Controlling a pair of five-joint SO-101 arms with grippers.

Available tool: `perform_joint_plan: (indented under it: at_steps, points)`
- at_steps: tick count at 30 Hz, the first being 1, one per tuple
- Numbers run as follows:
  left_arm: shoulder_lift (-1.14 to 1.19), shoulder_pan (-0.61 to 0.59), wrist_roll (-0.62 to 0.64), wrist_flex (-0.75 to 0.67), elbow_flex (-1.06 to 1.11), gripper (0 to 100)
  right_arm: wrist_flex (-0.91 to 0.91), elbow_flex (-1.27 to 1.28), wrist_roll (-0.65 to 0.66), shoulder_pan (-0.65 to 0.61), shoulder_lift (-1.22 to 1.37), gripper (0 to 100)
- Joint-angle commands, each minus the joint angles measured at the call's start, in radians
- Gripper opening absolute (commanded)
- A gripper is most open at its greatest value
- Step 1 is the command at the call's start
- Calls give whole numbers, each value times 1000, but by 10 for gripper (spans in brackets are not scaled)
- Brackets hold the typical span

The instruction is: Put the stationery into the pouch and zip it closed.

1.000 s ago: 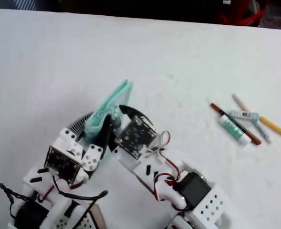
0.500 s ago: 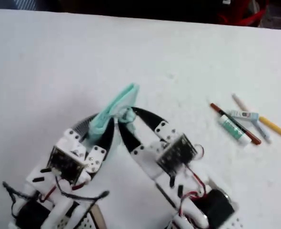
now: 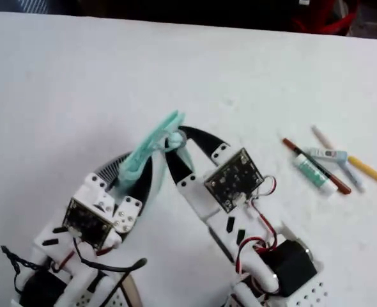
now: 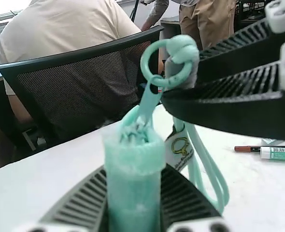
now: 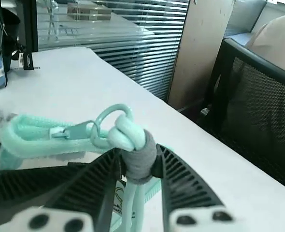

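A mint-green pouch (image 3: 151, 139) stands on edge, lifted off the white table (image 3: 80, 77). My left gripper (image 3: 137, 167) is shut on its lower end; the left wrist view has that end (image 4: 133, 164) pinched between the ribbed fingers (image 4: 79, 205). My right gripper (image 3: 174, 142) is shut on the knotted cord (image 5: 135, 145) tied to the zipper pull ring (image 5: 111, 118), at the pouch's (image 5: 21, 137) upper end. The stationery lies apart to the right: a red-brown pen (image 3: 316, 165), a white and green tube (image 3: 314, 173), a yellow pencil (image 3: 370, 173) and other pens.
Both arm bases crowd the near edge of the table. A mesh office chair (image 4: 75, 82) with a seated person stands beyond the far edge. Bare white table spreads to the left and behind the pouch.
The right arm swung rightward and turned its wrist while holding the cord. The pouch's upper end shifted slightly right with it. The left gripper kept its hold.
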Motion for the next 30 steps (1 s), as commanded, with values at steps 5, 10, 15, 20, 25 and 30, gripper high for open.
perform_joint_plan:
  at_steps: [5, 10, 15, 20, 25, 30]
  points:
    - [-4, -7, 9, 3, -11, 168, 97, -132, -2, -54, 15, 19]
    - [-4, -8, 20, 3, -41, 228, 99, -132, -2, -76, 16, 19]
    - [-4, 1, -18, 55, -141, 203, 99, -132, -2, -87, 16, 19]
    - [-4, 1, -25, 54, -144, 153, 99, -130, 0, -139, 18, 19]
    - [-4, 1, -25, 61, -143, 35, 99, -135, 0, -139, 16, 19]
    - [-4, 2, -25, 95, -143, 23, 93, -161, 28, -99, 19, 19]
